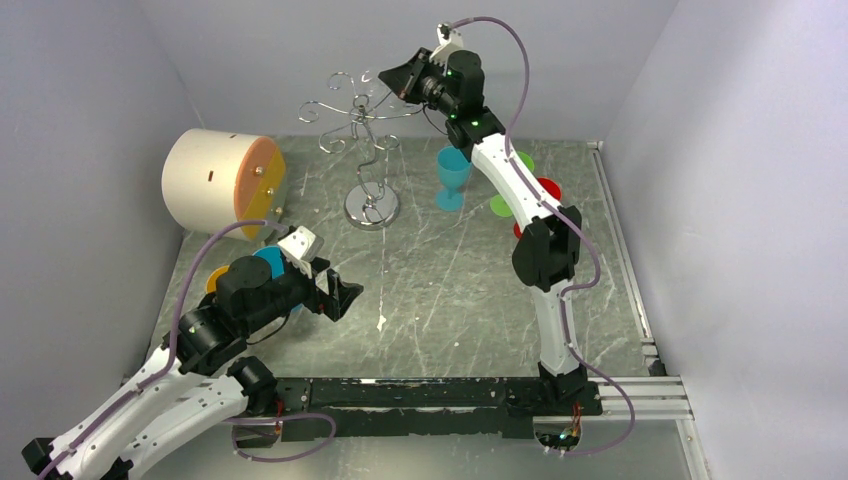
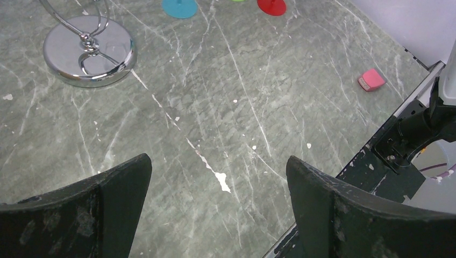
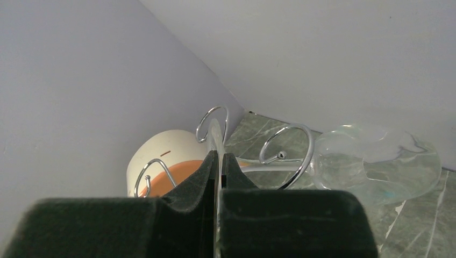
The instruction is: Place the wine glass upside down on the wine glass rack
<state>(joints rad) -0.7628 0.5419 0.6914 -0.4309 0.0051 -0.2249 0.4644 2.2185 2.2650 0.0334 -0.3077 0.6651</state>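
The wine glass rack [image 1: 358, 120] is a silver wire stand with curled arms and a round chrome base [image 2: 88, 51], at the back middle of the table. My right gripper [image 1: 405, 82] is raised beside the rack's top right arms. It is shut on the thin foot of a clear wine glass [image 3: 376, 161], which lies sideways with its bowl to the right of the fingers [image 3: 188, 183]. The glass stem runs level through a curled rack loop [image 3: 287, 150]. My left gripper [image 1: 345, 295] is open and empty, well above the left middle of the table [image 2: 218, 177].
A cream cylinder with an orange end [image 1: 222, 183] lies at the back left. A teal glass [image 1: 452, 177], a green one [image 1: 505, 200] and a red one [image 1: 545, 190] stand behind the right arm. A small pink block [image 2: 371, 80] lies on the table.
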